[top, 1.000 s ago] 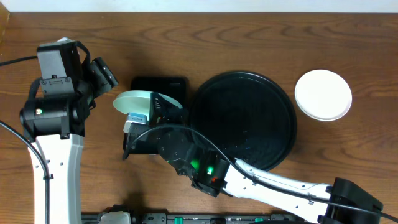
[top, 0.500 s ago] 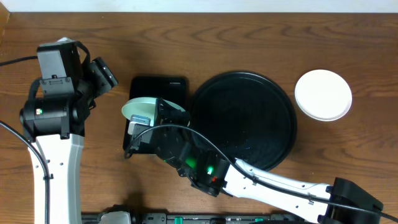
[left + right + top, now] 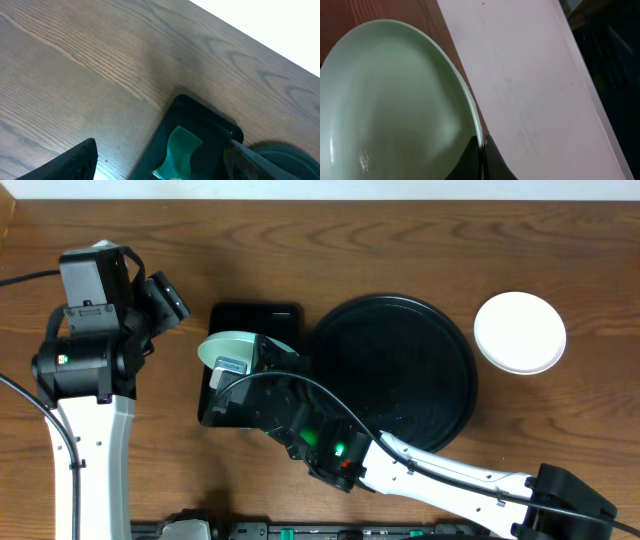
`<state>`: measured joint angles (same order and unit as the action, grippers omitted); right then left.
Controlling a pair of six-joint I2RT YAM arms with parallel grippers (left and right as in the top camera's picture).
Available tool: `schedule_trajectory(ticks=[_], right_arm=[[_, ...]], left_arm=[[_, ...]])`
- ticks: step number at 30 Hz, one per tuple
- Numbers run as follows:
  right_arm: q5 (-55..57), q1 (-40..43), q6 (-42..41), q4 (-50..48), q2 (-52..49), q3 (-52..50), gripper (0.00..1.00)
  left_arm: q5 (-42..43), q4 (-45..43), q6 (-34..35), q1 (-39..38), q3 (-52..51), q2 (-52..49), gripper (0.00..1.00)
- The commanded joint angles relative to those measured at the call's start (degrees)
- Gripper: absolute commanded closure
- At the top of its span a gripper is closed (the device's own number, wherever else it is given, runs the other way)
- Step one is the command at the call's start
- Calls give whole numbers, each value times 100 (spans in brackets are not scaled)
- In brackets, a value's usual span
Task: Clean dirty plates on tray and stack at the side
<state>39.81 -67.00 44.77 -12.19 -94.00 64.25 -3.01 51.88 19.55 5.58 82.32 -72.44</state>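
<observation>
Plate (image 3: pixel 232 348) shifted right, tilted over small sponge tray (image 3: pixel 262 314), left of round tray (image 3: pixel 390 310). Right gripper (image 3: pixel 481 152) pinched its rim. Left gripper (image 3: pixel 167 297) spread, holding nothing. White plate stack (image 3: pixel 520 332) sat far right.

A dark brown wood-grain table (image 3: pixel 400 260) fills the overhead view; a plain white strip (image 3: pixel 300 188) borders its far edge.

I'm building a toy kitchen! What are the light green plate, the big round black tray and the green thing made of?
The plate looks like glazed ceramic or hard plastic: smooth, with soft shiny spots. The round tray seems to be glossy plastic, maybe lacquered, since light glints on it. The green thing is probably a sponge: matte and curled; hard to be sure.
</observation>
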Motion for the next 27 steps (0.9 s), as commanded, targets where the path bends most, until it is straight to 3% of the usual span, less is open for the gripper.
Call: schedule_trajectory(ticks=[1, 27], right_arm=[[-2, 22, -149, -9, 109, 15, 99], [-195, 39, -601, 734, 109, 13, 99]], left_arm=[[-70, 0, 48, 24, 101, -31, 19], [-70, -2, 48, 24, 101, -31, 19]])
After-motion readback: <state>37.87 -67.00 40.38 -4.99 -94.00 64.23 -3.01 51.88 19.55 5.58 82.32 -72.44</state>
